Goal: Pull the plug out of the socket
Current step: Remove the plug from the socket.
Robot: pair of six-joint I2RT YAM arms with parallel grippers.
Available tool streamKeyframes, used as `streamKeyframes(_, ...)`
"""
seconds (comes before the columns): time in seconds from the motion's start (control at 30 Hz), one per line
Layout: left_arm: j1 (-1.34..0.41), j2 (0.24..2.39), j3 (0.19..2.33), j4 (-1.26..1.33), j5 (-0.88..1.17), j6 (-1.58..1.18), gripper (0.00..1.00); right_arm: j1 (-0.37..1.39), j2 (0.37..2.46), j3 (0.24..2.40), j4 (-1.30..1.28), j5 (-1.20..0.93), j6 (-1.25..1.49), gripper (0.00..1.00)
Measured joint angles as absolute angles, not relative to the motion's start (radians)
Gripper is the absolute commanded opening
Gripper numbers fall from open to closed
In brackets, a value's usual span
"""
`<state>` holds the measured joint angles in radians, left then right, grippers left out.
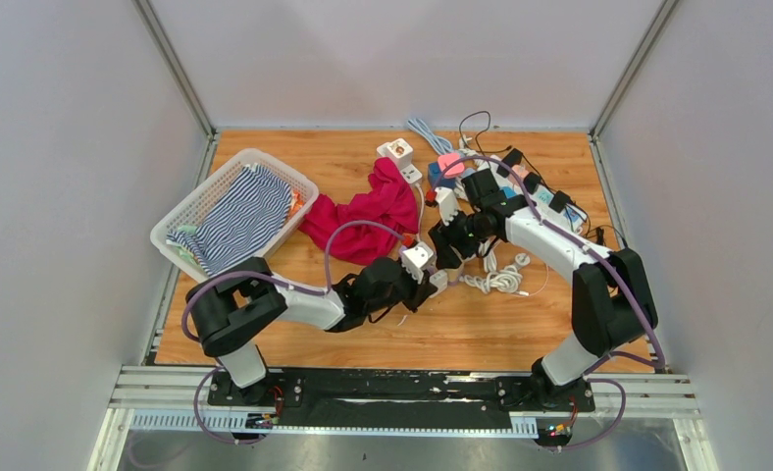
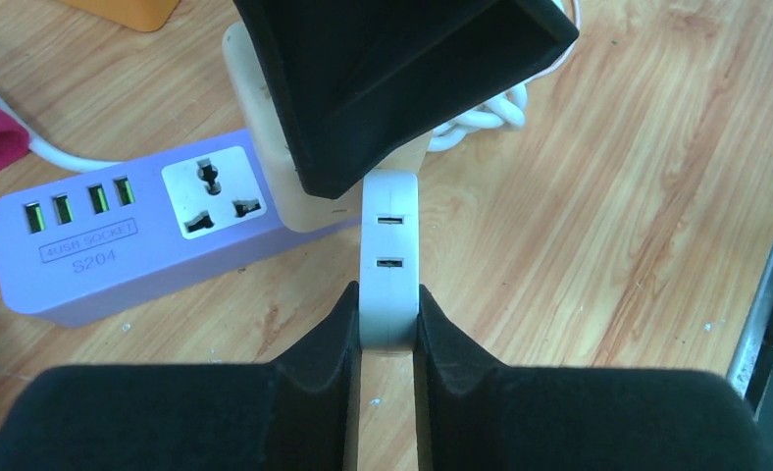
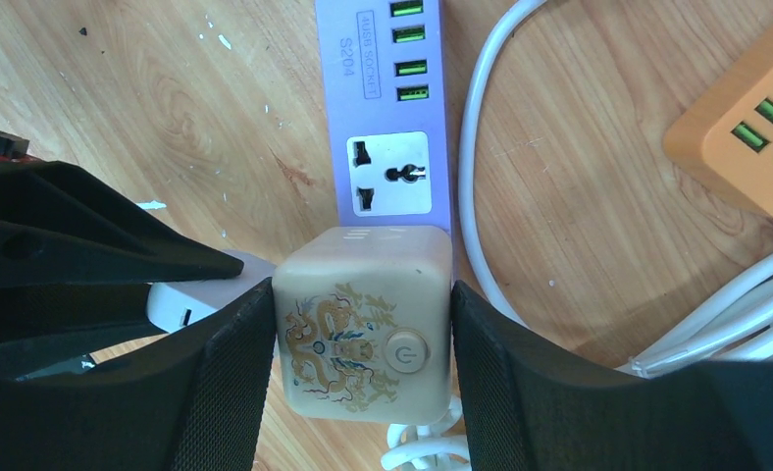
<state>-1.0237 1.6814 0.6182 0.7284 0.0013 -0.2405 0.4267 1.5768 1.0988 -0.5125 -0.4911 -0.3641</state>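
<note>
The white plug (image 2: 389, 216) is a small, stiff, light plastic body with smooth sides, so it can slip. The left tool (image 2: 389, 306) is clamped on its two flat faces, at the end that points away from the purple strip (image 2: 98, 245). The cube socket (image 3: 363, 343) is at the end of the purple strip, gripped on both sides by the right tool (image 3: 358, 314). The pins and the joint are hidden behind this tool, so probably the plug is not yet out.
</note>
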Motion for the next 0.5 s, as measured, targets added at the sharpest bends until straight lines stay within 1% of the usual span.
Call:
streamKeyframes(0.13,-1.031,1.675,0.619,0.715,-0.025,-0.252,0.00,0.427,1.581,1.102,-0.514,-0.493,-0.364,0.17)
streamKeyframes(0.37,-0.970,1.675,0.622,0.714,0.110,-0.364,0.00,0.427,1.582,1.106,-0.508,-0.498,-0.361,0.17)
streamKeyframes(0.5,-0.985,1.667,0.622,0.700,0.077,-0.340,0.00,0.427,1.583,1.107,-0.509,-0.498,-0.360,0.17)
